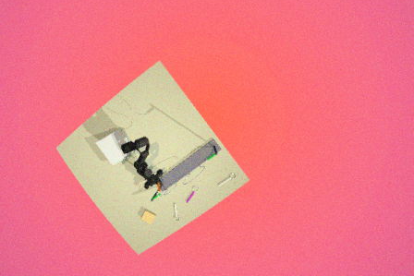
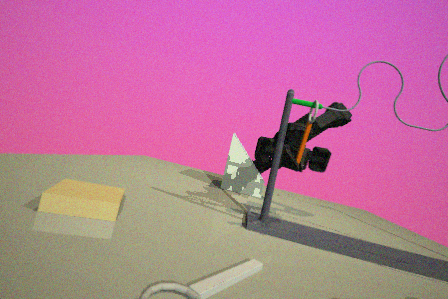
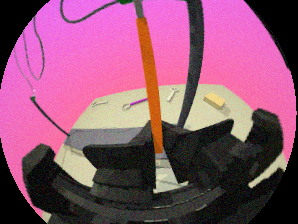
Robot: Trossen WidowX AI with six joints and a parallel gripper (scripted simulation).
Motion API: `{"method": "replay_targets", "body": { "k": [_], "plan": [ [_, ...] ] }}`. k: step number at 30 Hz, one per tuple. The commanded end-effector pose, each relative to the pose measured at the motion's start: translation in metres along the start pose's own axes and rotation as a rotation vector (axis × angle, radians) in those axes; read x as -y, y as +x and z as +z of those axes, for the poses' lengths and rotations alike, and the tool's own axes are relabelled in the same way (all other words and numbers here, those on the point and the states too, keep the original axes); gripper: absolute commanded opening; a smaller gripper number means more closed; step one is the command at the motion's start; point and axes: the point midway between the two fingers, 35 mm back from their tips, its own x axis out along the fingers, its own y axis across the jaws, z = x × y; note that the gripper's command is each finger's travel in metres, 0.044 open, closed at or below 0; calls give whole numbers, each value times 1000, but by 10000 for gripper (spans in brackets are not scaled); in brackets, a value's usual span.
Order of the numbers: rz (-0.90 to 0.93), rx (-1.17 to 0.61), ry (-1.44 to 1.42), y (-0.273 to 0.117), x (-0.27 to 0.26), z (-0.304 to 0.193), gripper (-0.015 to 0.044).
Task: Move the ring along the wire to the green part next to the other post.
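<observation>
My gripper [image 1: 159,185] [image 2: 300,161] [image 3: 153,121] is shut on the lower end of the orange handle [image 1: 159,187] [image 2: 304,143] [image 3: 150,80]. The handle slopes slightly in the exterior view, with the pale ring [image 2: 311,116] at its top. The ring is around the green part [image 2: 301,103] near its outer end, a short way from the near post [image 2: 277,163] [image 3: 194,60]. The thin grey wire [image 2: 380,62] begins just beyond the ring. In the wrist view the ring is edge-on and cut off at the top. The other green part [image 1: 212,156] is by the far post.
The posts stand on a long grey base [image 1: 187,165] [image 2: 350,245] [image 3: 102,136]. A yellow block [image 1: 148,216] [image 2: 82,200] [image 3: 214,100], a purple-handled ring tool [image 1: 190,196] [image 3: 137,102] and two pale ones [image 1: 176,210] [image 1: 225,179] lie on the table. A white box [image 1: 110,149] is by the arm's base.
</observation>
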Motion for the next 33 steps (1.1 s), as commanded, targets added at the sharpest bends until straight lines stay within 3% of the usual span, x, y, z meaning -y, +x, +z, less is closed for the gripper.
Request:
{"method": "replay_targets", "body": {
  "k": [1, 13, 33],
  "plan": [
    [-2, 1, 4, 0, 0, 0, -150],
    [0, 0, 0, -2, 0, 0, 160],
    [-4, -1, 4, -50, 1, 0, 160]
  ]
}}
